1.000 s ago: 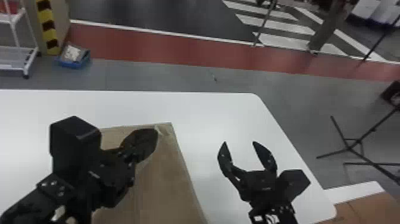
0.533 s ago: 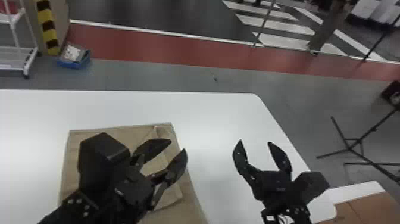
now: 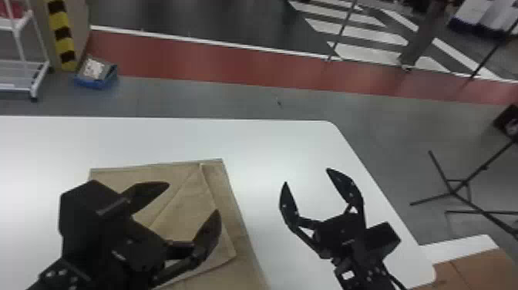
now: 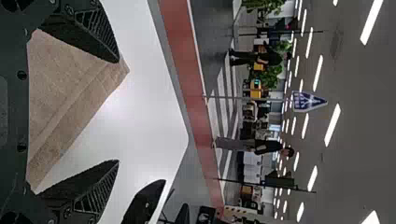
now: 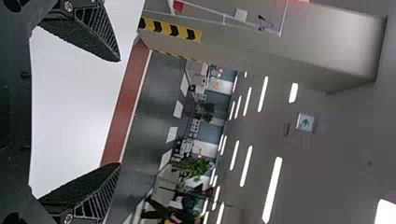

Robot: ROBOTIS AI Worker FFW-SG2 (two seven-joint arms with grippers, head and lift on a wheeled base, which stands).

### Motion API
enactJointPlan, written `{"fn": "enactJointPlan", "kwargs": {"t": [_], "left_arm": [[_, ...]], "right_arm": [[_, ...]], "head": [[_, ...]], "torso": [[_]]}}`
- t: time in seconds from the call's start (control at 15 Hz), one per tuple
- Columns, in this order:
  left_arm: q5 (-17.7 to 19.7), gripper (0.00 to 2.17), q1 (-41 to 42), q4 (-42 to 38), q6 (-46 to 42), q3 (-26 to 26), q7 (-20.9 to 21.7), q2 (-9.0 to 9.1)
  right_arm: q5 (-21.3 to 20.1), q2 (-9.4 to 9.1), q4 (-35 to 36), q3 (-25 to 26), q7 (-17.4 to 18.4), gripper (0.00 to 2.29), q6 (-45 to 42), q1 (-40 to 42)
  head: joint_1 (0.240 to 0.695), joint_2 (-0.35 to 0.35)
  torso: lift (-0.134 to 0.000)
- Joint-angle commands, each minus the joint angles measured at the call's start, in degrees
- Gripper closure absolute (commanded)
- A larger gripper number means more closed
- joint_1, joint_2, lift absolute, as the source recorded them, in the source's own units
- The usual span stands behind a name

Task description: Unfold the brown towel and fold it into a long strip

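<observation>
Twelve o'clock taken as straight ahead of me.

Item: brown towel [image 3: 185, 218], one, partly folded, flat on the white table [image 3: 154, 135]. It lies under and around my left pincer as the head view looks down; whether they touch, I cannot tell.

Item: loose flap, uppermost layer, its outer corner [image 3: 234, 254] at five o'clock from my left pincer's tips.

Item: left pincer [image 3: 192, 198], spread wide, nothing between the fingers.

Item: right pincer [image 3: 307, 176], likewise wide and empty, over bare table at three o'clock from the left.

Handling, as I judge it: light, limp, unbreakable; matte cloth, so it should grip well rather than slip. It will probably sag and crease once lifted. Best hold: the flap's outer corner, pinched shallowly, top layer only. Caution: too deep a bite could drag the under layer along and skew the towel.
</observation>
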State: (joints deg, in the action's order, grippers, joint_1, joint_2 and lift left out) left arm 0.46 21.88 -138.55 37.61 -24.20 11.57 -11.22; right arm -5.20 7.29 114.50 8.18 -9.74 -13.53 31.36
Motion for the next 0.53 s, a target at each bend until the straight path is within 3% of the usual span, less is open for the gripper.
{"fn": "enactJointPlan", "kwargs": {"t": [0.0,0.13,0.33,0.47], "left_arm": [[0.5,0.07,2.2,-0.1,-1.8,2.8,-0.1,-0.21],[1.6,0.07,3.8,-0.2,-2.5,5.7,0.0,-0.21],[4.4,0.06,6.5,0.0,-5.1,10.3,0.0,-0.12],[5.5,0.06,7.4,0.0,-5.3,13.0,0.3,-0.03]], "right_arm": [[-11.1,1.42,0.4,-2.3,-0.8,0.06,-1.8,-0.4],[-19.3,2.91,0.6,-4.0,-6.7,0.07,-3.6,-0.8],[-32.5,5.63,2.1,-4.9,-13.8,0.09,-2.2,-0.9],[-35.5,7.92,3.4,-5.3,-18.2,0.12,-2.2,-0.7]], "head": [[0.695,-0.35],[0.695,-0.321],[0.695,-0.192],[0.695,-0.156]], "torso": [[-0.125],[-0.125],[-0.125],[-0.125]]}}
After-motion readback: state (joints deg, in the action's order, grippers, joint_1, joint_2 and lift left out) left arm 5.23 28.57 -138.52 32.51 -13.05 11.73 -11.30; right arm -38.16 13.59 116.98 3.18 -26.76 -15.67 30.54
